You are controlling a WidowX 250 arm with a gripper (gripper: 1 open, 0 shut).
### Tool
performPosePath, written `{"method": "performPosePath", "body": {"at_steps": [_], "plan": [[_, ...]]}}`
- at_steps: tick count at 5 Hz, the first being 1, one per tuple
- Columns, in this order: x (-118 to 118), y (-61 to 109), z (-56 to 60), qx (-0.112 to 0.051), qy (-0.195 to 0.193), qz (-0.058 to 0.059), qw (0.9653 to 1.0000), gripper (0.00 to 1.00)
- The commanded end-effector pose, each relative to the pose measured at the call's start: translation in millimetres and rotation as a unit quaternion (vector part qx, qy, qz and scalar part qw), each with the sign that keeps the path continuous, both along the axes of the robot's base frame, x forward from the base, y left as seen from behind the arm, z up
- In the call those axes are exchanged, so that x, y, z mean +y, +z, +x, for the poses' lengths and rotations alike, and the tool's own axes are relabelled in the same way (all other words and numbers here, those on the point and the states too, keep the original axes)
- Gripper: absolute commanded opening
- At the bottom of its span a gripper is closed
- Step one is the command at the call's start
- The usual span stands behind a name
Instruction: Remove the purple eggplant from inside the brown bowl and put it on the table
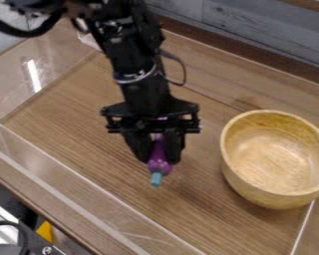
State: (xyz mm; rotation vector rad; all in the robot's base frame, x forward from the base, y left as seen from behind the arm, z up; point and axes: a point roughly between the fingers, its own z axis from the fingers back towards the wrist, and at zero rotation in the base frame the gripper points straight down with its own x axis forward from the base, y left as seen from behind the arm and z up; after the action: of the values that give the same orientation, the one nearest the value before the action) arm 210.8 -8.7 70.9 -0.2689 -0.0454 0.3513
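Over table (83, 125): claw (159, 157) grips eggplant (159, 165).

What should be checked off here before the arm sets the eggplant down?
1. Pincer shut on the purple eggplant: ok.
2. Eggplant out of the brown bowl: ok, it hangs to the bowl's left.
3. Bare table below the eggplant: ok, nothing lies there.
4. Eggplant tip touching the table: cannot tell; its teal tip looks close to the surface.
5. Space from the clear front wall: ok, wood shows between them.
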Motion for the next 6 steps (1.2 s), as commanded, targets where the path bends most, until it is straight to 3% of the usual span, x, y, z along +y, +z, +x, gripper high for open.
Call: {"method": "performPosePath", "body": {"at_steps": [1,3,6], "plan": [[1,-1.2,1.9,-0.032,-0.002,0.009,0.9995,0.00],[-11,-22.8,-2.1,-0.033,-0.016,0.019,0.9992,0.00],[-20,-38.0,-1.5,-0.023,-0.023,0.030,0.9990,0.00]]}}
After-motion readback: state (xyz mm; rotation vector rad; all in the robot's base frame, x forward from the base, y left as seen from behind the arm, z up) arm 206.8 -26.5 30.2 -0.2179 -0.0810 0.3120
